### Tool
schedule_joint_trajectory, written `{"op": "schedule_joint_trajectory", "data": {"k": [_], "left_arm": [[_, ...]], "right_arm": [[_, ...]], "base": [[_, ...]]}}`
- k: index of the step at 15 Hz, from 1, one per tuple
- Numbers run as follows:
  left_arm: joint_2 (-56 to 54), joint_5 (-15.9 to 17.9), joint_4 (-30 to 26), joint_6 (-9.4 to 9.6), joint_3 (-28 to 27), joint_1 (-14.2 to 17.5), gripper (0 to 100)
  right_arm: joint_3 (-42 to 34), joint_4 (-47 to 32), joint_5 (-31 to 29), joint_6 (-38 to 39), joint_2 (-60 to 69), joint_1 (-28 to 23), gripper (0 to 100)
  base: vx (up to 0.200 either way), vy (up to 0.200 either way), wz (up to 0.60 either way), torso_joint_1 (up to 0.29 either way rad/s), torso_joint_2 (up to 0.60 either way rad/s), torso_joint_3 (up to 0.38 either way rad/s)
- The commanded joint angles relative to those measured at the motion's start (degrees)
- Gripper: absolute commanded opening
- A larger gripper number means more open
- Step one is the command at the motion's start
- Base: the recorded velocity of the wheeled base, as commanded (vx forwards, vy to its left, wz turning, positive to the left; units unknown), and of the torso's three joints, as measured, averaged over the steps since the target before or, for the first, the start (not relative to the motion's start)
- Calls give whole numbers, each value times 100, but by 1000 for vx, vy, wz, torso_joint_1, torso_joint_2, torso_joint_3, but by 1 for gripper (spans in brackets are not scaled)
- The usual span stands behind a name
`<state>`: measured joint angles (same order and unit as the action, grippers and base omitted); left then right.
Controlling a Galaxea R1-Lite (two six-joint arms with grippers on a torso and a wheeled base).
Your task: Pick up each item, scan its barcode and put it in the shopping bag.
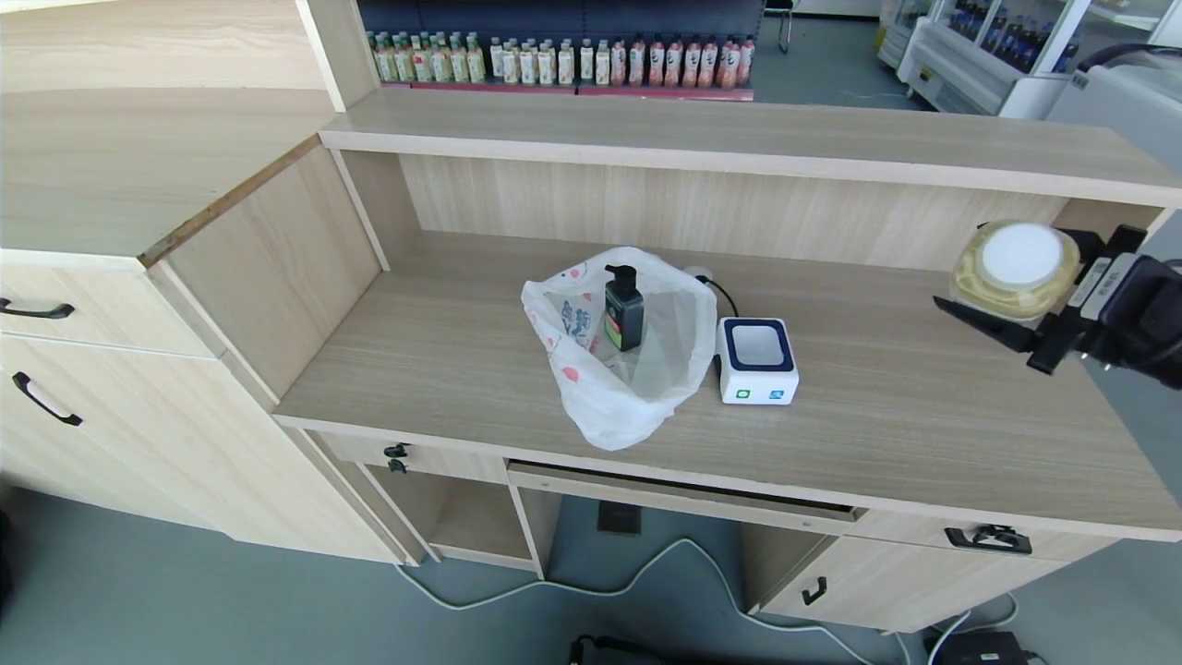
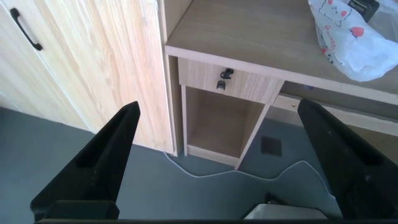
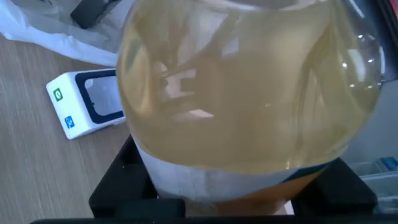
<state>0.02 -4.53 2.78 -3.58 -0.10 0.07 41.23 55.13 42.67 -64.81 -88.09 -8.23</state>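
My right gripper (image 1: 1020,300) is shut on a clear jar (image 1: 1016,270) of pale yellow contents with a white lid, held above the right end of the counter. The jar (image 3: 242,93) looms large in the right wrist view, with the white barcode scanner (image 3: 87,102) on the counter beyond it. The scanner (image 1: 756,359) sits mid-counter, just right of the white shopping bag (image 1: 619,369). A dark pump bottle (image 1: 623,309) stands inside the bag. My left gripper (image 2: 221,162) hangs open below the counter's left front corner, over the grey floor, with a corner of the bag (image 2: 354,40) visible above.
The wooden counter (image 1: 923,416) has a raised back shelf (image 1: 739,139) and a side cabinet (image 1: 111,277) at left. The scanner's cable (image 1: 725,294) runs behind it. Drawers and an open cubby (image 2: 221,124) lie under the counter. Shelves of bottles (image 1: 563,60) stand far behind.
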Motion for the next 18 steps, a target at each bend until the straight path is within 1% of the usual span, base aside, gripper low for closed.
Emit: {"op": "schedule_joint_trajectory", "data": {"k": [1, 4, 6, 7, 9, 10, 11, 13, 18], "left_arm": [[-2, -4, 3, -2, 1, 1, 100], [-2, -4, 3, -2, 1, 1, 100], [-2, -4, 3, -2, 1, 1, 100], [-2, -4, 3, -2, 1, 1, 100], [-2, -4, 3, -2, 1, 1, 100], [-2, -4, 3, -2, 1, 1, 100], [-2, -4, 3, -2, 1, 1, 100], [-2, -4, 3, -11, 1, 1, 100], [-2, -4, 3, -2, 1, 1, 100]], "right_arm": [[430, 227, 31, -560, -622, -56, 0], [386, 1281, 110, -639, -1386, -38, 0], [377, 1756, 277, -647, -1835, -38, 0], [360, 1809, 339, -683, -1905, -38, 0], [386, 1993, 717, -1113, -2265, -74, 0], [377, 2028, 831, -1175, -2344, -118, 0], [395, 2055, 1103, -1386, -2503, -205, 0], [483, 2099, 1350, -1474, -2670, -205, 0], [571, 2222, 1367, -1553, -2995, -241, 0]], "base": [[0, 0, 600, -2, 2, 2], [0, 0, 600, 2, 4, 4], [0, 0, 0, 0, 0, 0], [0, 0, 0, 0, 0, 0], [0, 0, 0, 0, 0, 0], [0, 0, 0, 0, 0, 0], [0, 0, 0, 0, 0, 0], [0, 0, 0, 0, 0, 0], [0, 0, 0, 0, 0, 0]]}}
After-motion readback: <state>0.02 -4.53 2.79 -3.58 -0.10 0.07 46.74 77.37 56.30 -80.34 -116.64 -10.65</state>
